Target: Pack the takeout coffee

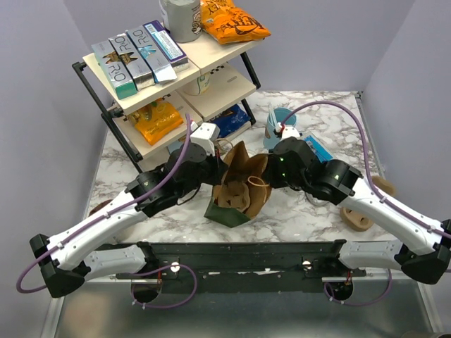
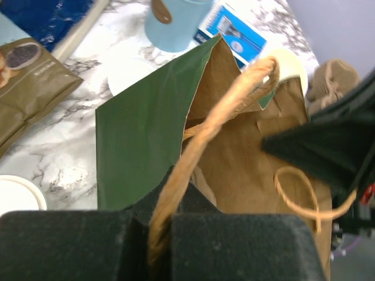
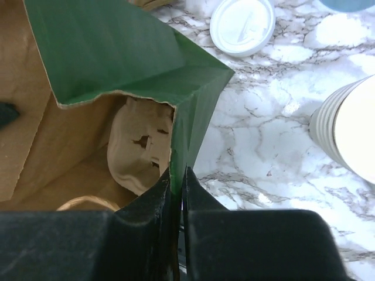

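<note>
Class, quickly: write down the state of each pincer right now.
Left pincer: closed on the rim of the green bag.
Right pincer: closed on the bag's rim.

Marble table (image 1: 303, 211) with a black wire shelf rack (image 1: 106, 105) at the back left. Boxes (image 1: 137, 56) and orange snack bags (image 1: 232, 21) sit up top, another orange bag (image 1: 158, 118) one shelf down. Light blue cup (image 1: 276, 121) stands right of the rack, and a stack of lidless cups (image 3: 348, 126) is nearby.
</note>
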Robot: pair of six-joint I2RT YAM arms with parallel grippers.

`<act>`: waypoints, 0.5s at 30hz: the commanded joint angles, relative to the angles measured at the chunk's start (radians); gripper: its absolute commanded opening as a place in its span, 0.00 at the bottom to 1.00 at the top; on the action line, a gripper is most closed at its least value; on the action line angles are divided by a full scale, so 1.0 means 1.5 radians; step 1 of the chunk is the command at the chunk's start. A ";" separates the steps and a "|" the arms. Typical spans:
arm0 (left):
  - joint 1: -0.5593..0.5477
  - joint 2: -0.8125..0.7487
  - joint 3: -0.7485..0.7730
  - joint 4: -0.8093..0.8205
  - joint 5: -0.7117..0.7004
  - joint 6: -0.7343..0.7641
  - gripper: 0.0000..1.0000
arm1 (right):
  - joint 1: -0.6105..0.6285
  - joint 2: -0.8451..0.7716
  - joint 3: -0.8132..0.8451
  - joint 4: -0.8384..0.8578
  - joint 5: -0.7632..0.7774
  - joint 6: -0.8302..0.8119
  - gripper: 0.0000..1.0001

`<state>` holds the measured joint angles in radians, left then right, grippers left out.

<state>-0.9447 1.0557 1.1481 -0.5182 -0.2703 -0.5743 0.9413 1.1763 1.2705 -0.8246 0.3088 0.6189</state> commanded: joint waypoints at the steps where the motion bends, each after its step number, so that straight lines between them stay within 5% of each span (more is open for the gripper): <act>1: -0.006 -0.066 -0.051 0.047 0.102 0.071 0.00 | 0.001 -0.029 -0.005 0.007 -0.004 -0.066 0.13; 5: -0.010 -0.150 -0.123 0.094 0.203 0.096 0.00 | 0.002 -0.071 -0.068 0.076 -0.024 -0.112 0.13; 12: -0.016 -0.173 -0.156 0.105 0.094 0.058 0.02 | 0.001 -0.122 -0.124 0.164 -0.037 -0.160 0.13; 14: -0.018 -0.158 -0.152 0.110 0.089 0.058 0.16 | 0.002 -0.095 -0.072 0.128 -0.021 -0.174 0.13; 15: -0.018 -0.154 -0.141 0.108 0.092 0.068 0.35 | 0.002 -0.079 -0.047 0.080 -0.016 -0.175 0.13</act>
<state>-0.9642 0.7994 0.9195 -0.3943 -0.0982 -0.4831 0.9413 1.0130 1.0893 -0.6498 0.2642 0.4164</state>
